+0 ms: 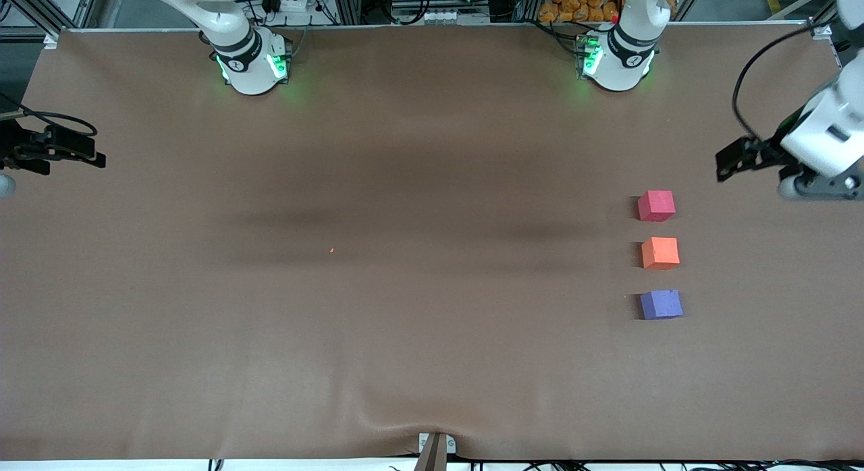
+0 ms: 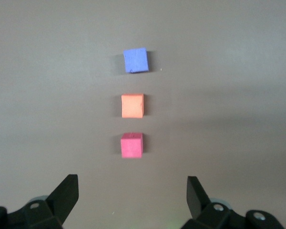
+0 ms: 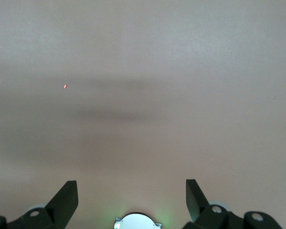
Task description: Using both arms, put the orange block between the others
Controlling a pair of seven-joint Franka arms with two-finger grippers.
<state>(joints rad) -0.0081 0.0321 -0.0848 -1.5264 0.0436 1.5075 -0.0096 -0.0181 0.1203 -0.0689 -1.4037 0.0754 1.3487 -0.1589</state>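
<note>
The orange block [image 1: 659,253] [image 2: 132,105] lies on the brown table toward the left arm's end, in a row with the others. The red-pink cube [image 1: 656,206] [image 2: 132,145] lies farther from the front camera, the purple-blue cube [image 1: 661,304] [image 2: 136,60] nearer to it, with small gaps between. My left gripper [image 1: 732,162] [image 2: 132,196] hangs open and holds nothing, up in the air by that end of the table beside the red-pink cube. At the right arm's end my right gripper [image 1: 67,150] [image 3: 132,196] hangs open with nothing in it, over bare table.
A tiny orange speck [image 1: 332,250] [image 3: 65,87] lies on the brown table cover [image 1: 405,336]. The two arm bases [image 1: 253,63] [image 1: 615,61] glow green along the table's edge farthest from the front camera. A metal bracket [image 1: 435,447] sits at the nearest edge.
</note>
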